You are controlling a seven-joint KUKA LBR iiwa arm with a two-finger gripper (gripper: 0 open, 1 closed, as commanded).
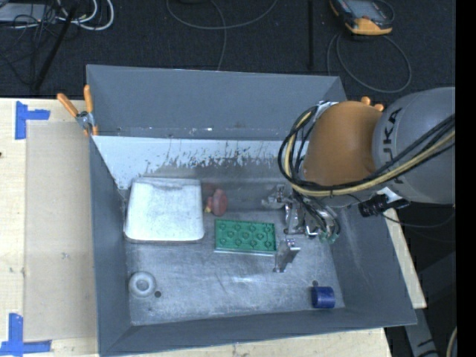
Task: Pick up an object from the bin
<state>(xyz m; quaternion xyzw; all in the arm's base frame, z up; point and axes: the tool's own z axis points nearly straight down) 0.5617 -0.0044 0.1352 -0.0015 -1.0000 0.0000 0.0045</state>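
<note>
Fingers point(285, 257) of the gripper point(283, 229) stand wide apart and empty, low in the grey bin point(223, 110), just off the right end of the green studded plate point(245, 237). Close to the plate's left lies a white rectangular pad point(165, 212), the biggest thing here. The plate itself lies flat, its right end open to the gripper. Well to its lower right sits a small blue piece point(323, 297), and well to its lower left a pale ring point(142, 282). Just above its left corner lies a small reddish lump point(218, 201).
</note>
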